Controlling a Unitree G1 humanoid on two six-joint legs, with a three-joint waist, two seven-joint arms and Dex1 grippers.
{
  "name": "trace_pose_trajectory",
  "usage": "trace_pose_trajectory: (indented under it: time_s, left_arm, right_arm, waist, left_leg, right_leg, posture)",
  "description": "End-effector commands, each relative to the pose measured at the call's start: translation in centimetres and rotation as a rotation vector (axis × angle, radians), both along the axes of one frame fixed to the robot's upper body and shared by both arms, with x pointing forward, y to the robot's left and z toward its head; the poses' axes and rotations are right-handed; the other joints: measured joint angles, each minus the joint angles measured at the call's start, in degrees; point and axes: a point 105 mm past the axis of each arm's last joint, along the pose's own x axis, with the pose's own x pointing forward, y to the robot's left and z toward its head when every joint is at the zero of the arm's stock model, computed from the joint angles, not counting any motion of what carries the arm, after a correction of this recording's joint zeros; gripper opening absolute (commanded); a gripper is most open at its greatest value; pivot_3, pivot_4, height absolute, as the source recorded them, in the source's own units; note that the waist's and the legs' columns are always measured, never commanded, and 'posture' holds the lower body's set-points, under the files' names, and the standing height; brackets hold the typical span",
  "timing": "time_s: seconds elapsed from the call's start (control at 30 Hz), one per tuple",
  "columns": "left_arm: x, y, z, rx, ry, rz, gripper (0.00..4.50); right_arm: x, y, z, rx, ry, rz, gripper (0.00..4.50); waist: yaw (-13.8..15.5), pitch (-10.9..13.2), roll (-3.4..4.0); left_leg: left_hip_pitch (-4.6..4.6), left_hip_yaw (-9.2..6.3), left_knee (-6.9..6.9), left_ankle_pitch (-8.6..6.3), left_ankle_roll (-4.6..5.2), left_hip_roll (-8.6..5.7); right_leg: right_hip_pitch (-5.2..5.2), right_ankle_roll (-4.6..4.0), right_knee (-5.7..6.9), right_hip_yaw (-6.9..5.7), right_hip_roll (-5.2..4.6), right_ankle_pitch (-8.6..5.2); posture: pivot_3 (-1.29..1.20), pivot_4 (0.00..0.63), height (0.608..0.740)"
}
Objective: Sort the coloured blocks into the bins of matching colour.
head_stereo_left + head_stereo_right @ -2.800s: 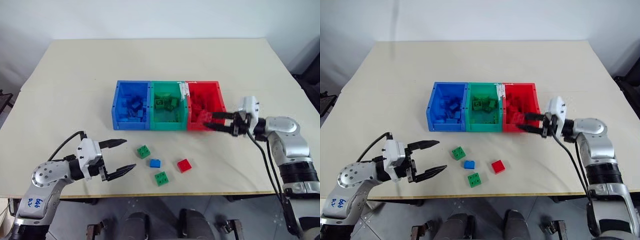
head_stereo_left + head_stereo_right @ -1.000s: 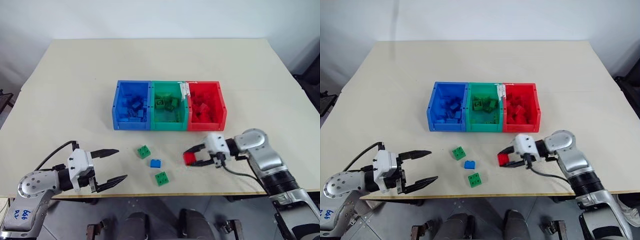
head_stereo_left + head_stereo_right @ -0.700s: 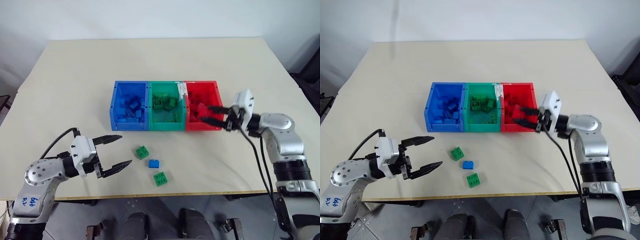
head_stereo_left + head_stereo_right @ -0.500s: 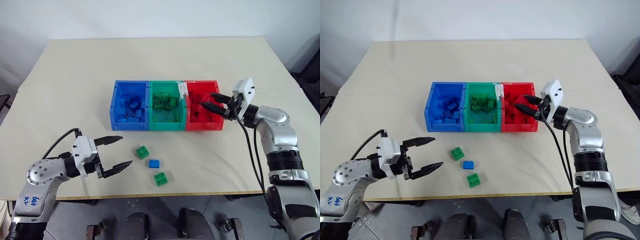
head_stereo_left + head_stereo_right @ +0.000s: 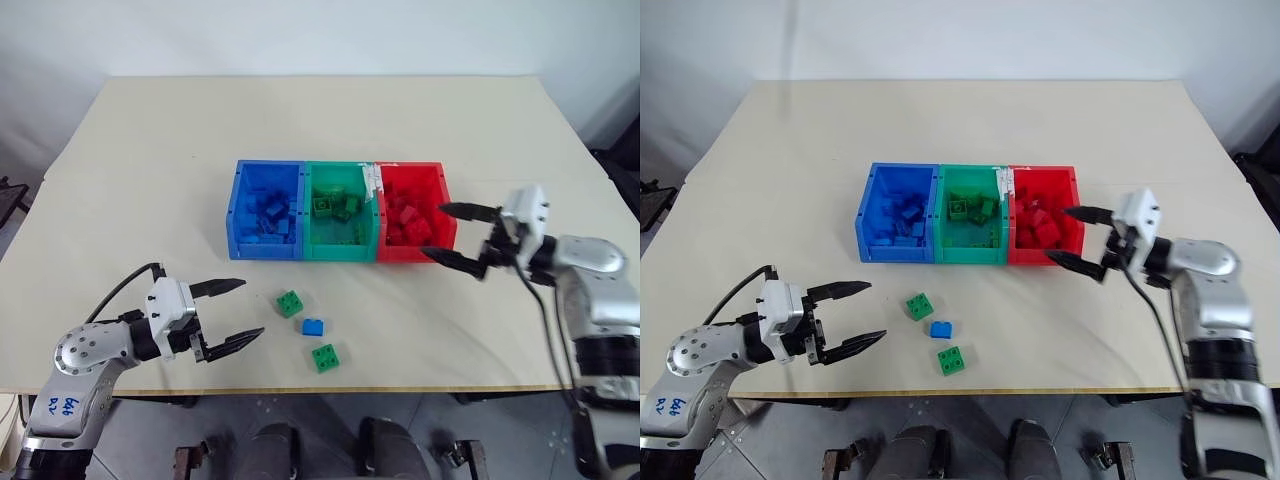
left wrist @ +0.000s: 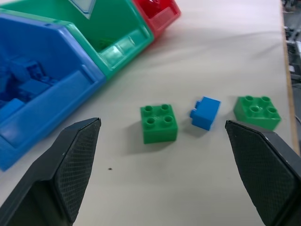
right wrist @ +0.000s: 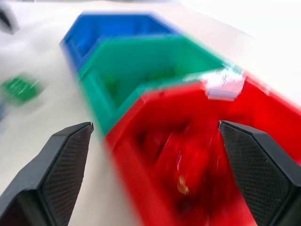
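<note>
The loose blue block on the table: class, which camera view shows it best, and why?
The left wrist view: the blue block lies near and sharp between two green blocks, on the table. Both eye views show it small, from above, in front of the bins. The right wrist view gives blurred bins instead.

The left arm reaches in from the near left, its forearm lying low and its wrist bent so that the left gripper (image 5: pixel 228 314) points toward the middle, roughly level. Its two black fingers stand wide apart, with nothing between them. The right arm comes in from the right side, elbow bent, forearm held higher (the wrist angled inward). The right gripper (image 5: pixel 460 234) points to the left, its fingers spread wide as well, and it holds nothing.
</note>
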Motion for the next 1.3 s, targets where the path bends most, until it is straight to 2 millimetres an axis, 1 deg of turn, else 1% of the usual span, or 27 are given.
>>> trace_pose_trajectory:
  time_s: [0.03,0.07,0.1,0.17,0.23,0.3,0.4,0.5,0.57,0.63,0.7,0.87,1.0,1.03,1.1,1.17,1.27,1.3]
  left_arm:
    - [-0.1,0.9,0.0,0.053,-0.006,0.002,4.5]
    - [-0.2,1.4,-0.1,0.074,-0.011,0.021,4.5]
    - [-0.7,1.6,-0.2,0.084,0.003,0.031,4.5]
    - [-2.0,1.5,-0.5,0.11,0.031,0.017,4.5]
    - [-3.4,0.5,-1.0,0.114,0.092,-0.019,4.5]
    - [-3.8,-0.1,-1.1,0.114,0.122,-0.025,4.5]
    - [-3.2,-3.7,-1.9,0.144,0.134,-0.078,4.5]
    - [-2.9,-6.6,-1.6,0.119,0.166,-0.14,4.5]
    - [-3.1,-8.0,-1.6,0.113,0.202,-0.19,4.5]
    - [-2.7,-8.8,-2.2,0.138,0.226,-0.202,4.5]
    - [-2.2,-9.3,-2.8,0.168,0.249,-0.209,4.5]
    - [-2.4,-10.3,-3.4,0.202,0.282,-0.269,4.5]
    - [-1.9,-10.8,-4.5,0.246,0.32,-0.278,4.5]
    - [-1.4,-11.1,-4.7,0.254,0.318,-0.264,4.5]
    - [-1.0,-11.6,-5.1,0.256,0.35,-0.262,4.5]
    - [-0.9,-11.9,-5.5,0.28,0.342,-0.273,4.5]
    - [-1.2,-11.8,-6.2,0.319,0.363,-0.285,3.93]
    - [-1.2,-11.7,-6.3,0.326,0.368,-0.286,3.63]
  right_arm:
    - [-3.1,-1.2,-0.6,-0.121,-0.021,0.095,4.46]
    - [-4.0,-1.5,-1.1,-0.14,-0.005,0.115,4.46]
    - [-4.7,-1.7,-1.3,-0.141,0.0,0.119,4.46]
    - [-5.5,-1.9,-1.4,-0.127,0.006,0.121,4.46]
    - [-6.2,-2.1,-2.0,-0.135,0.022,0.115,4.46]
    - [-6.6,-2.0,-2.4,-0.145,0.031,0.116,4.46]
    - [-6.6,-1.6,-3.3,-0.139,0.041,0.109,4.46]
    - [-6.3,-1.2,-3.2,-0.127,0.035,0.104,4.46]
    - [-6.2,-0.9,-3.2,-0.127,0.033,0.108,4.46]
    - [-6.1,-0.8,-3.2,-0.125,0.031,0.11,4.46]
    - [-6.2,-0.6,-3.1,-0.123,0.03,0.113,4.46]
    - [-6.5,-0.4,-3.2,-0.121,0.035,0.113,4.46]
    - [-6.7,-0.3,-3.3,-0.12,0.037,0.11,4.46]
    - [-6.7,-0.2,-3.3,-0.12,0.036,0.11,4.46]
    - [-6.6,-0.1,-3.2,-0.12,0.033,0.109,4.46]
    - [-6.7,-0.1,-2.9,-0.122,0.029,0.109,4.46]
    - [-6.6,-0.1,-2.6,-0.127,0.025,0.109,4.5]
    - [-6.6,-0.1,-2.5,-0.128,0.024,0.109,4.5]
  waist:
    - [-0.1,0.0,0.0]
    - [-0.2,0.0,0.0]
    - [-0.4,0.0,0.0]
    - [-1.0,0.0,0.0]
    - [-1.1,0.0,0.0]
    - [-0.7,0.0,0.0]
    - [0.5,0.0,0.02]
    - [0.9,0.0,0.02]
    - [0.8,0.0,0.03]
    - [0.7,0.0,0.05]
    - [0.7,0.0,0.06]
    - [0.8,0.0,0.05]
    - [1.1,0.0,0.05]
    - [1.1,0.0,0.05]
    - [1.1,0.0,0.06]
    - [1.0,0.0,0.06]
    - [0.9,0.0,0.07]
    - [0.9,0.0,0.07]
  left_leg:
    - [0.04,0.02,0.0,0.0,0.0,0.03]
    - [0.04,0.03,0.0,0.0,0.0,0.04]
    - [0.07,0.07,0.0,0.0,0.0,0.04]
    - [0.13,0.11,-0.04,-0.01,-0.01,0.09]
    - [0.16,0.14,-0.06,-0.01,-0.01,0.09]
    - [0.23,0.1,-0.04,-0.01,-0.01,0.1]
    - [0.43,0.0,-0.02,-0.01,0.0,0.04]
    - [0.53,0.02,-0.02,-0.01,0.0,-0.01]
    - [0.53,0.05,-0.02,-0.02,-0.02,0.0]
    - [0.53,0.06,-0.05,-0.03,-0.05,0.08]
    - [0.52,0.1,-0.06,-0.03,-0.07,0.1]
    - [0.51,0.12,-0.03,-0.02,-0.04,0.08]
    - [0.49,0.09,0.01,0.0,0.0,0.04]
    - [0.49,0.07,0.02,0.0,0.0,0.03]
    - [0.52,0.08,0.02,0.01,0.01,0.02]
    - [0.52,0.08,0.02,0.01,0.01,0.02]
    - [0.56,0.09,0.02,0.01,0.01,0.04]
    - [0.56,0.1,0.02,0.01,0.01,0.04]
  right_leg:
    - [0.03,0.0,-0.02,0.0,0.04,0.0]
    - [0.04,0.0,-0.02,0.0,0.04,0.0]
    - [0.04,0.0,-0.01,0.03,0.04,0.0]
    - [0.04,0.0,-0.02,0.07,0.07,0.0]
    - [0.04,0.0,-0.03,0.14,0.04,0.0]
    - [0.13,0.0,-0.03,0.14,0.02,0.0]
    - [0.37,0.0,-0.27,0.16,-0.05,0.01]
    - [0.45,-0.06,-0.27,0.27,-0.1,0.07]
    - [0.4,-0.07,-0.2,0.29,-0.07,0.1]
    - [0.39,-0.08,-0.06,0.25,0.04,0.09]
    - [0.36,-0.1,-0.07,0.24,0.1,0.08]
    - [0.37,-0.1,-0.08,0.25,0.12,0.08]
    - [0.42,-0.09,-0.13,0.24,0.07,0.09]
    - [0.45,-0.08,-0.14,0.23,0.06,0.09]
    - [0.48,-0.06,-0.12,0.25,0.06,0.1]
    - [0.48,-0.06,-0.1,0.24,0.08,0.11]
    - [0.49,-0.06,-0.08,0.24,0.1,0.11]
    - [0.49,-0.06,-0.08,0.25,0.1,0.11]
  posture:
    - [0.0,0.15,0.74]
    - [0.0,0.15,0.74]
    - [0.0,0.15,0.74]
    - [0.0,0.15,0.74]
    - [0.0,0.15,0.74]
    - [0.0,0.15,0.74]
    - [0.0,0.15,0.74]
    - [0.0,0.15,0.74]
    - [0.0,0.15,0.74]
    - [0.0,0.15,0.74]
    - [0.0,0.15,0.74]
    - [0.0,0.15,0.74]
    - [0.0,0.15,0.74]
    - [0.0,0.15,0.74]
    - [0.0,0.15,0.74]
    - [0.0,0.15,0.74]
    - [0.0,0.15,0.74]
    - [0.0,0.15,0.74]
